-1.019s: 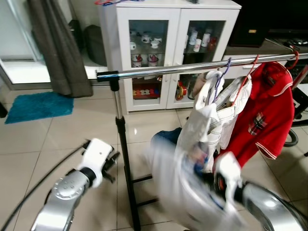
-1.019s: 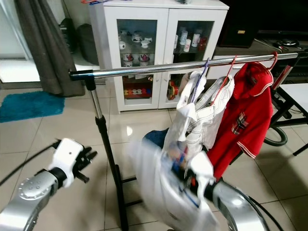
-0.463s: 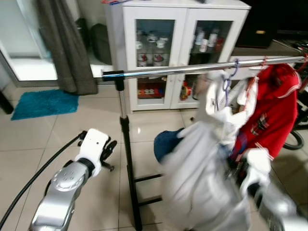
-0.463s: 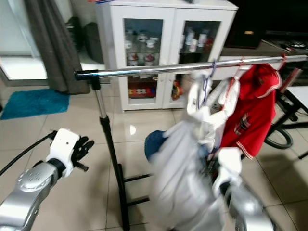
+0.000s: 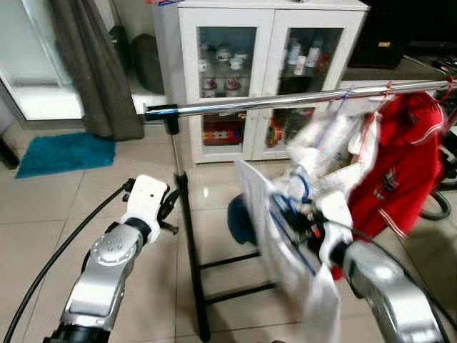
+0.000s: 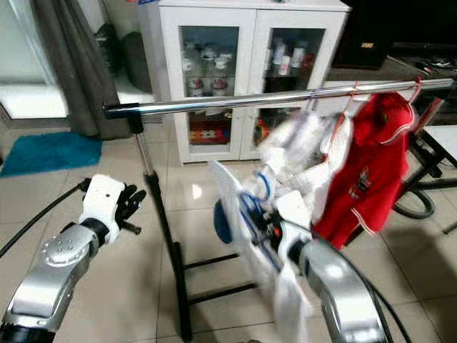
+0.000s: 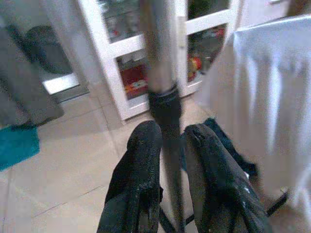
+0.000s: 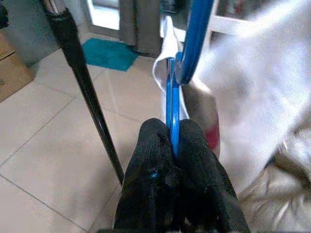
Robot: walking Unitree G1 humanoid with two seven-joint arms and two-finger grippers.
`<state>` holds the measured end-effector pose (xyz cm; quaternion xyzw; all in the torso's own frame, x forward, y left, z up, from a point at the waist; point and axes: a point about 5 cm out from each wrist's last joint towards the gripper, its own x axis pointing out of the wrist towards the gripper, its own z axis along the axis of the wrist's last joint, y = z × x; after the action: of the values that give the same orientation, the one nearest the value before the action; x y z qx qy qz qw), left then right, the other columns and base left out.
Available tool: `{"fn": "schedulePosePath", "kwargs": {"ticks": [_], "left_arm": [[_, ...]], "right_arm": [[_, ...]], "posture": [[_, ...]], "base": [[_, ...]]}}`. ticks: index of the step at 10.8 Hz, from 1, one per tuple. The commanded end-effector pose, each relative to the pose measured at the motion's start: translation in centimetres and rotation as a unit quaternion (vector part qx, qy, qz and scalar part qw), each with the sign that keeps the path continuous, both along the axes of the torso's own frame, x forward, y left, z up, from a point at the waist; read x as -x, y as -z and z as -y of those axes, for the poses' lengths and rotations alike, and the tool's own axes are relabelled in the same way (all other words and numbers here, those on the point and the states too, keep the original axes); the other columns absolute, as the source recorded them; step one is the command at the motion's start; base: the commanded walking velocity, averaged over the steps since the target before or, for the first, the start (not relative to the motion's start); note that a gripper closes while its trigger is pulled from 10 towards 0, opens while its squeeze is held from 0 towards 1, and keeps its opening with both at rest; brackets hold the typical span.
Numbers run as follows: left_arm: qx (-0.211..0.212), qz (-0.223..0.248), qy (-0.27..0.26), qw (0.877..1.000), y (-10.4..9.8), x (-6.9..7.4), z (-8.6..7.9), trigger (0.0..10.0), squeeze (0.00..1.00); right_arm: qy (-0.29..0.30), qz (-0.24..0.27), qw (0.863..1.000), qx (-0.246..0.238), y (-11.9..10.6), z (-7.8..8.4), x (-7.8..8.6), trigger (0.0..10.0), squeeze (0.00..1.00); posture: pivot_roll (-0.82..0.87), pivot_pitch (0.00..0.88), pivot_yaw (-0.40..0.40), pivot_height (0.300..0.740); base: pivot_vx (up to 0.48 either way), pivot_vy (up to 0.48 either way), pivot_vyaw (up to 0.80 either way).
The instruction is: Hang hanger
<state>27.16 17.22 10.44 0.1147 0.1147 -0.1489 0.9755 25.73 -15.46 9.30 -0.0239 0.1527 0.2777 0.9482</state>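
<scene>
A blue hanger (image 8: 171, 104) carrying a white garment (image 5: 316, 304) is pinched in my right gripper (image 8: 170, 130), which is shut on its wire below the hook. In the eye views this gripper (image 5: 307, 216) is raised in front of the rack, below the chrome rail (image 5: 271, 103) and left of the clothes hanging there. The garment hangs down beside my right gripper. My left gripper (image 5: 168, 207) hovers beside the rack's black upright pole (image 5: 184, 214). Its fingers (image 7: 138, 160) stand slightly open, and the pole shows through the gap.
A red shirt (image 5: 400, 164) and blurred white garments (image 5: 335, 139) hang on the rail's right part. Behind stands a white glass-door cabinet (image 5: 264, 43). A grey curtain (image 5: 86, 64), a teal mat (image 5: 64, 153) and a blue item on the floor (image 5: 239, 214) lie around the rack.
My right arm has lifted the hanger and white garment up and leftward toward the rail. My left gripper has moved closer to the upright pole.
</scene>
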Motion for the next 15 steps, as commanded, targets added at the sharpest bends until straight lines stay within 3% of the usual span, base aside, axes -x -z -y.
{"fn": "schedulePosePath", "kwargs": {"ticks": [1, 6, 8, 10, 12, 15], "left_arm": [[-0.001, 0.006, -0.008, 1.000, -0.4, 0.0, -0.2, 10.0, 0.00], [-0.014, 0.011, -0.006, 1.000, -0.5, 0.2, -0.3, 10.0, 0.00], [-0.035, 0.013, 0.030, 0.999, -0.5, 0.2, 0.0, 10.0, 0.00], [0.006, 0.037, 0.081, 0.996, -1.8, 0.0, 0.8, 10.0, 0.00], [0.035, 0.037, 0.163, 0.985, -2.6, 0.5, 2.2, 10.0, 0.00], [0.029, 0.024, 0.241, 0.970, -2.7, 1.0, 3.4, 10.0, 0.00]], "right_arm": [[0.002, 0.029, 1.000, 0.002, -1.0, -0.3, -1.0, 10.0, 0.00], [0.026, 0.047, 0.998, -0.026, -2.2, -1.2, -1.8, 10.0, 0.00], [0.086, 0.044, 0.995, -0.018, -2.8, -0.4, -2.0, 10.0, 0.00], [0.128, 0.044, 0.991, -0.010, -3.8, 0.5, -1.7, 10.0, 0.00], [0.126, 0.065, 0.990, -0.018, -5.0, 0.8, -0.3, 10.0, 0.00], [0.112, 0.060, 0.992, 0.003, -5.1, 1.4, 1.7, 10.0, 0.00]], "posture": [[0.03, 0.000, -0.024, 0.740], [0.06, 0.000, -0.047, 0.740], [0.05, 0.000, -0.048, 0.740], [0.04, 0.000, -0.047, 0.740], [0.03, 0.000, -0.046, 0.740], [0.00, 0.000, -0.033, 0.740]], "base": [[0.345, 0.000, 0.80], [0.331, 0.000, 0.64], [0.000, 0.000, 0.00], [0.000, 0.000, 0.00], [0.000, 0.000, 0.00], [0.000, 0.000, 0.00]]}}
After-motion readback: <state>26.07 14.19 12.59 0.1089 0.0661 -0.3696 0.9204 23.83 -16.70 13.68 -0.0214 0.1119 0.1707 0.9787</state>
